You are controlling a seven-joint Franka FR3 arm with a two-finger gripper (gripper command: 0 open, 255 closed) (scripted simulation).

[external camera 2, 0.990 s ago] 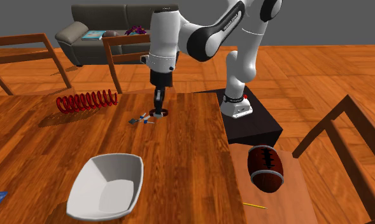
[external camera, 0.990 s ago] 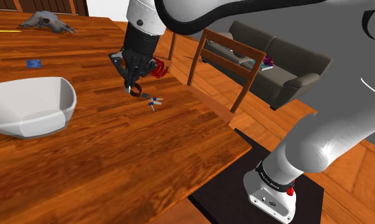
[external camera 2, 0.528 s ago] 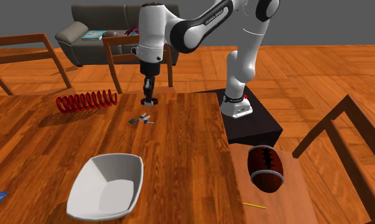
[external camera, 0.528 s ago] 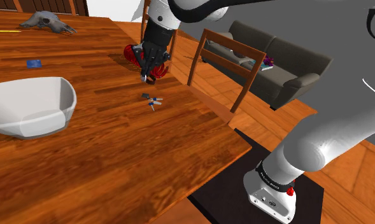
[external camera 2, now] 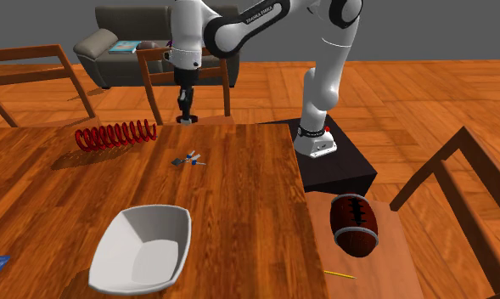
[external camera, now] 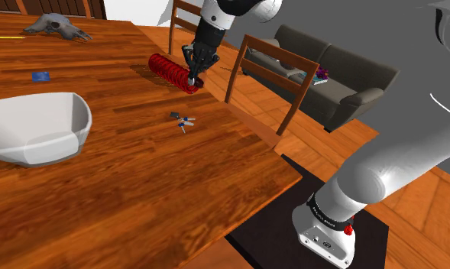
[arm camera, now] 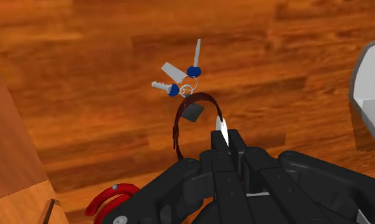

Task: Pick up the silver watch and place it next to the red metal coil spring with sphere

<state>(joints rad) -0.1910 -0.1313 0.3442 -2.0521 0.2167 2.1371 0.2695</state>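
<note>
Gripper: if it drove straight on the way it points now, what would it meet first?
Likely the bare table top close to the keys, with the watch clasped in the gripper touching first. Depth is unclear.

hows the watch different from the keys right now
The watch is clasped in the pincer; the keys lie loose on the table. The watch is a dark red band loop; the keys have blue heads. Both show silvery parts.
</note>
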